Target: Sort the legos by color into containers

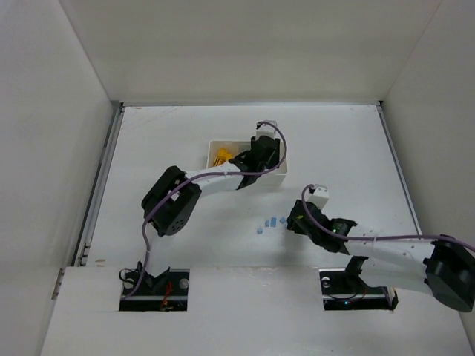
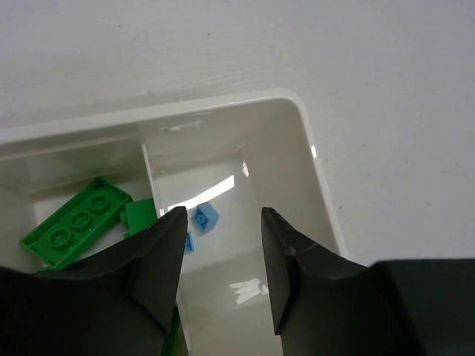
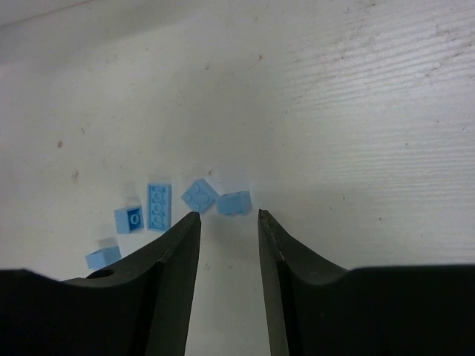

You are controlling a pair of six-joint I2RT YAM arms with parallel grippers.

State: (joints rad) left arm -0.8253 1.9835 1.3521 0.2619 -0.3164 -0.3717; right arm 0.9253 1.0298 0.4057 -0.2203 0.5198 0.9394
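The white tray (image 2: 312, 172) holds the containers. My left gripper (image 2: 223, 213) hangs open above its right compartment, nothing between the fingers. A light blue lego (image 2: 206, 217) lies on that compartment's floor, and another (image 2: 188, 242) peeks out beside the left finger. Green legos (image 2: 74, 230) fill the middle compartment. Yellow legos (image 1: 223, 157) sit in the left compartment of the tray (image 1: 210, 148). My right gripper (image 3: 228, 216) is open low over the table, its tips just short of a light blue lego (image 3: 234, 202). Several more light blue legos (image 3: 159, 205) lie to its left.
White walls enclose the table on three sides. A metal rail (image 1: 104, 170) runs along the left edge. The left arm (image 1: 174, 200) reaches diagonally to the tray, and the right arm (image 1: 401, 256) stretches leftward from its base toward the loose blue legos (image 1: 271, 222).
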